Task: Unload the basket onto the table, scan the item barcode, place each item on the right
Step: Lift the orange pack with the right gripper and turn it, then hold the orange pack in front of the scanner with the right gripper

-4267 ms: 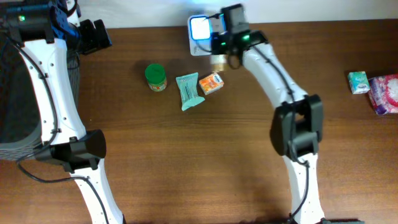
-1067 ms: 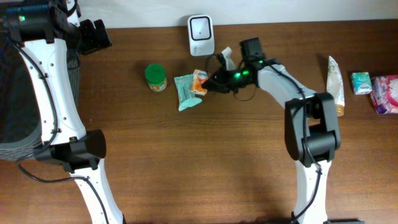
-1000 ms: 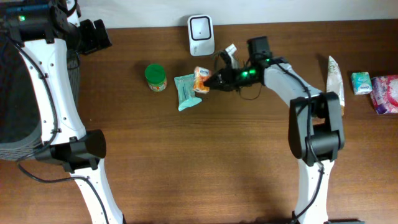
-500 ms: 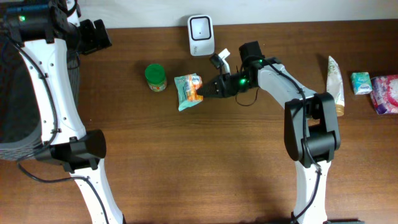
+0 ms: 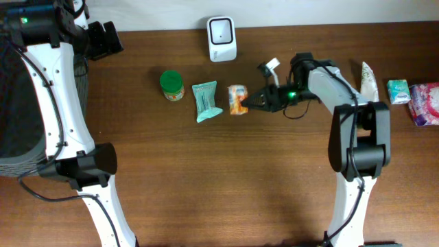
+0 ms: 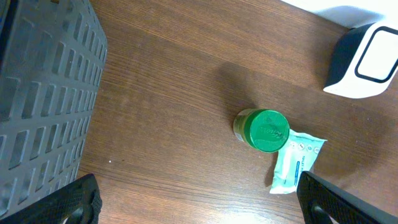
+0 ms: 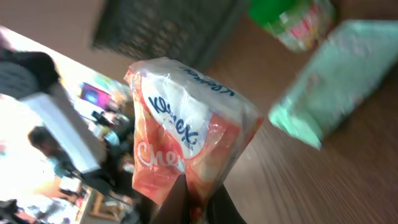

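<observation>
Your right hand point(image 5: 251, 101) is closed on one edge of the orange tissue pack point(image 5: 238, 99), holding it free just in front of the hand, probably so that it can be shown to the scanner point(image 5: 221, 29) off to the side.

My right arm stretches leftward, its right gripper point(image 5: 252, 101) pinched tight on the Kleenex pack point(image 5: 238, 99); my left gripper point(image 5: 115, 40) hangs far left, jaws spread wide
</observation>
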Robot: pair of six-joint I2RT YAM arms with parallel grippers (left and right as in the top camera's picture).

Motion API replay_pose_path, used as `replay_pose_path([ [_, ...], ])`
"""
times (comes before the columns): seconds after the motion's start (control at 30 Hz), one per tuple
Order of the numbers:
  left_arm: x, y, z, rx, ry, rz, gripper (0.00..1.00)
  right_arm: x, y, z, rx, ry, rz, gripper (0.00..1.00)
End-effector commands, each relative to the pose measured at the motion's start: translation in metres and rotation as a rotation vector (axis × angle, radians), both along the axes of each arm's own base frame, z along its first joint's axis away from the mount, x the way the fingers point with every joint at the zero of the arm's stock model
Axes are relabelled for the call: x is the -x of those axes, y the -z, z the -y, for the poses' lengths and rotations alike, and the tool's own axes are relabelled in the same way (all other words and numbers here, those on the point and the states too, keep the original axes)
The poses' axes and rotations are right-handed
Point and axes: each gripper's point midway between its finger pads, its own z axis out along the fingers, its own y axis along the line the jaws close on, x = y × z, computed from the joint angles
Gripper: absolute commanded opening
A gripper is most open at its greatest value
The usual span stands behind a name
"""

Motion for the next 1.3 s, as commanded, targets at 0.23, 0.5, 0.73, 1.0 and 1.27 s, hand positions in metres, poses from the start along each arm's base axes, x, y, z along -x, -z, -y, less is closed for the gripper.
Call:
replay_pose_path([
  [0.23, 0.006, -0.019, -0.003, -0.013, -0.01, 0.044, 0.99, -0.003, -0.097, -0.02, -0.153, -0.038, 0.072, 0.04],
  [0.5, 0.006, -0.019, -0.003, -0.013, -0.01, 0.044, 0.99, 0.007, -0.103, -0.037, -0.169, -0.09, 0.203, 0.04],
  [0.73, 0.006, -0.019, -0.003, -0.013, -0.01, 0.044, 0.99, 0.009, -0.091, -0.035, -0.094, -0.093, 0.17, 0.04],
  [1.0, 0.006, -0.019, -0.003, -0.013, -0.01, 0.044, 0.99, 0.009, -0.062, -0.03, 0.087, -0.093, 0.116, 0.04],
  [1.27, 0.006, -0.019, -0.003, -0.013, -0.01, 0.044, 0.99, -0.029, 0.057, 0.08, 1.103, 0.29, -0.142, 0.04],
])
